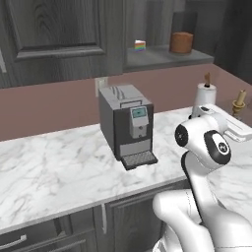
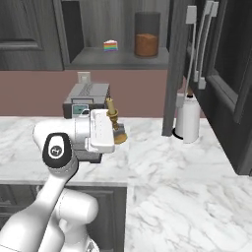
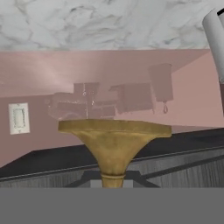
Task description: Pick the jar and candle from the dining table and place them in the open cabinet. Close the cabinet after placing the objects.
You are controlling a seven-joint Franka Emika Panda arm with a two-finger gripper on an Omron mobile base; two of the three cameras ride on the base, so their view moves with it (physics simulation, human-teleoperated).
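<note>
Gripper [image 2: 119,129] clamped on candle [image 2: 112,114], held upright above the marble counter [image 2: 187,172], w/ the brass holder base flaring at 6 o'clock in hand view. Jar [image 2: 146,35] sits inside open cabinet [image 2: 118,58] at 12 o'clock, near a rainbow cake slice [image 2: 111,46]. Coffee machine [image 1: 125,123] stands behind arm; paper towel roll [image 2: 188,118] at 3 o'clock.

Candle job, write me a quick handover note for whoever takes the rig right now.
Gripper: shut on the candle, held up above the marble counter in front of the coffee machine.
Jar: already on the shelf of the open cabinet, right of a small rainbow cake slice.
Done: jar placed, candle picked.
Left: set candle on that shelf, close the cabinet door.
</note>
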